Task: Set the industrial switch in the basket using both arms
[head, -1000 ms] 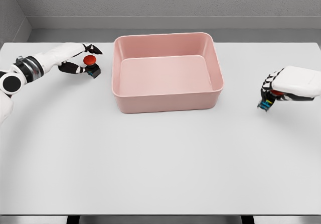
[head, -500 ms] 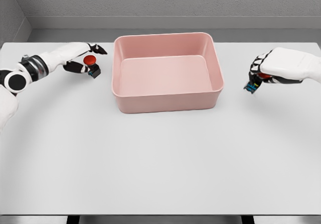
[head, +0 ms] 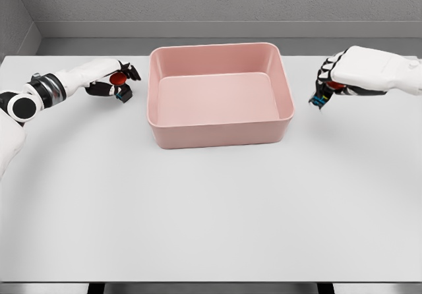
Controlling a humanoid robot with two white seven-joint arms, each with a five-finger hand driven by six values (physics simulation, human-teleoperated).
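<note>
A pink rectangular basket [head: 218, 136] stands at the back middle of the white table. Just left of it lies an industrial switch [head: 120, 86], a small dark block with a red round button. My left hand [head: 116, 80] has its fingers closed around that switch, which still looks to be at table level. To the right of the basket my right hand [head: 328, 82] is shut on a second switch [head: 319, 99], whose dark body pokes out below the fingers. That hand hangs above the table, close to the basket's right wall.
The white table [head: 211, 208] stretches wide in front of the basket. A grey wall and floor strip run behind its far edge.
My right hand has lifted its switch and carried it up and leftward toward the basket. My left hand's fingers have closed in over the left switch.
</note>
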